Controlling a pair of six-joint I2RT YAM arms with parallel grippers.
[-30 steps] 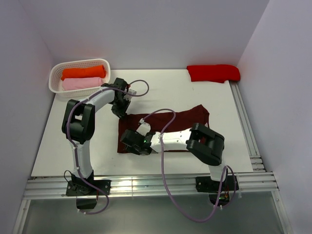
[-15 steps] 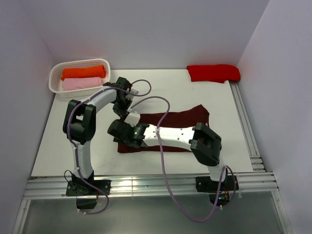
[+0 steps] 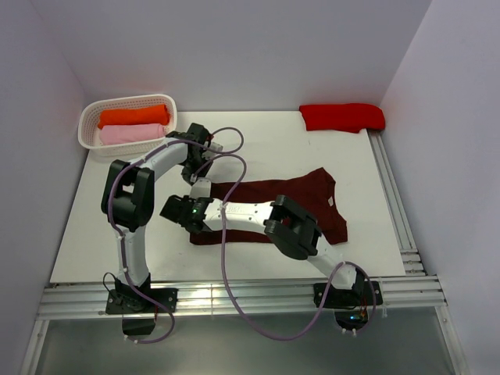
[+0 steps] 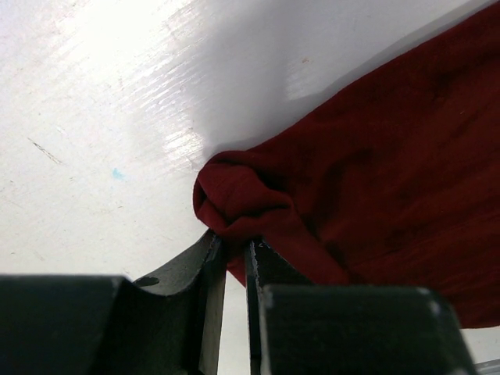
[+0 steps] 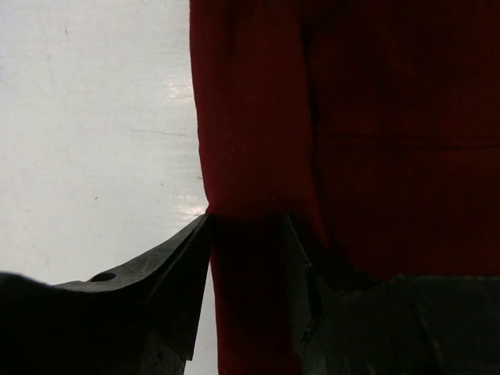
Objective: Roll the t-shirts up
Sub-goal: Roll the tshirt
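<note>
Right arm point(image 3: 250, 215) hides the maroon t-shirt's point(image 3: 305, 191) near-left part

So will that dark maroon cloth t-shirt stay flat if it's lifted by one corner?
Probably not: the dark maroon cloth t-shirt bunches into folds where the left gripper pinches it; expect drooping. Likely light: thin cloth lying flat on the white table.

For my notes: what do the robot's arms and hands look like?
Both the left arm and right arm have white links with chunky black joints, each trailed by a looping lilac cable. The left hand and right hand have plain black fingers.
</note>
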